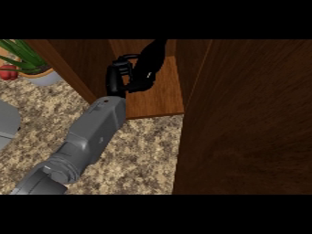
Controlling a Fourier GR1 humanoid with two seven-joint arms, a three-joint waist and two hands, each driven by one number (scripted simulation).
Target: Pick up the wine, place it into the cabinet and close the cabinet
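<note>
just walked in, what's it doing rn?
One grey forearm reaches from the lower left up into the open wooden cabinet. Its black hand is curled round a dark wine bottle, which stands inside the cabinet over the shelf. The cabinet door is wide open and fills the right side of the view. Which arm this is, I can't tell; no other hand shows. A potted plant sits on the speckled counter at the upper left. So the wine is in; release and closing remain.

Dark wine bottle (153, 59) tilted — inside open cabinet (159, 98).
</note>
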